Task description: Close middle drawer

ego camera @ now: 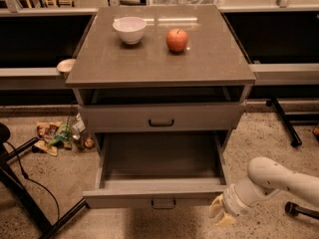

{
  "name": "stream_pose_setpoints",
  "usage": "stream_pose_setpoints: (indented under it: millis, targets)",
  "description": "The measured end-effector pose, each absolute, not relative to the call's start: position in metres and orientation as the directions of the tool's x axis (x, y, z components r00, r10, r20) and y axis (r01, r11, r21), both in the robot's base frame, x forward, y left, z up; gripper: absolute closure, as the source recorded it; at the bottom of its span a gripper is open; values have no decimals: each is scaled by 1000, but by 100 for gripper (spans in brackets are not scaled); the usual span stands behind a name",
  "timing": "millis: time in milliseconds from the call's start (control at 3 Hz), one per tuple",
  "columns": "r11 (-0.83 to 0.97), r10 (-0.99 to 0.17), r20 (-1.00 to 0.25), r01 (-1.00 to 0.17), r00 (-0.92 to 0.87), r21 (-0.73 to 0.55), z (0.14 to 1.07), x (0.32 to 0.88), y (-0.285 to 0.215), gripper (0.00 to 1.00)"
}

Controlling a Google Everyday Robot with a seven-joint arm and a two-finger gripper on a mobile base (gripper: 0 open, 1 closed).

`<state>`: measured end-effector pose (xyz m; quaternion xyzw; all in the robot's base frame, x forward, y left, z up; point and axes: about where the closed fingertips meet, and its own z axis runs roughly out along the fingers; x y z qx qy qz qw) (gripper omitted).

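Note:
The grey cabinet (159, 63) has its middle drawer (154, 192) pulled far out. Its empty grey inside shows, and a small dark pull (163, 202) sits at the centre of its front. The top drawer (161, 117) above it is partly open. The lowest drawer is hidden under the open one. My gripper (222, 214), on the white arm (279, 180) coming from the right, is low at the open drawer's front right corner, just outside the front panel.
A white bowl (129, 30) and a red apple (177, 40) stand on the cabinet top. Litter (62, 136) lies on the floor to the left. Black stand legs (30, 203) are at lower left, and a chair base (284, 121) is at right.

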<state>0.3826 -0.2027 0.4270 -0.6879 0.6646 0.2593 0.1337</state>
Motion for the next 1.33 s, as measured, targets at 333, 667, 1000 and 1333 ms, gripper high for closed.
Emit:
stream_pose_setpoints:
  millis: [333, 667, 1000, 1333]
  targets:
    - [-79, -842, -539, -983, -23, 164, 423, 383, -202, 88]
    - [-79, -842, -539, -983, -22, 164, 423, 383, -202, 100]
    - [-88, -842, -539, -983, -12, 159, 421, 384, -200, 100]
    - [-132, -830, -555, -988, 64, 83, 416, 402, -198, 100]
